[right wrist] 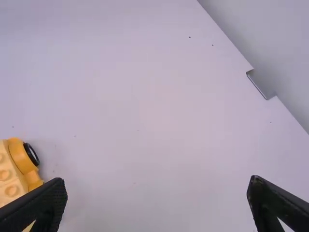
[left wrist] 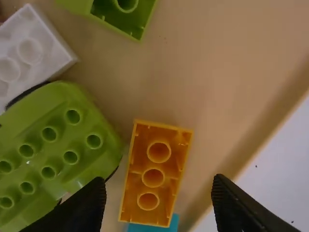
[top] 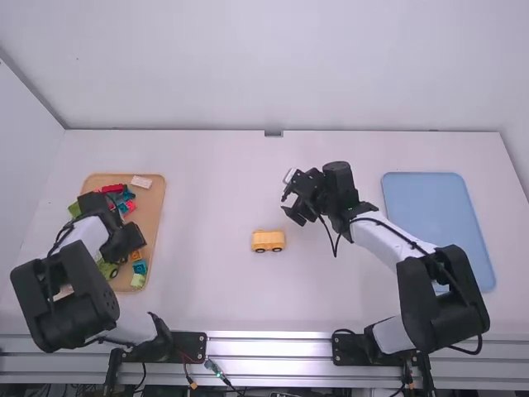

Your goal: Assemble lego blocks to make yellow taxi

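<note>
Over the wooden tray (top: 151, 223) at the left is my left gripper (top: 131, 241). In the left wrist view, my left gripper (left wrist: 157, 187) stands open, an orange block (left wrist: 153, 176) lying with its hollow underside up beneath the space between its fingers. The yellow car body (top: 268, 239), on wheels, stands near the middle of the table. To its upper right is my right gripper (top: 294, 198). In the right wrist view, my right gripper (right wrist: 158, 184) is open and holds nothing, with the yellow car body (right wrist: 17, 174) beside its left finger.
Around the orange block lie a green wheeled piece (left wrist: 58, 137), a white block (left wrist: 31, 53), another green block (left wrist: 123, 12) and a blue block (left wrist: 166, 223). A blue tray (top: 438, 219) lies at the right, partly behind the right arm.
</note>
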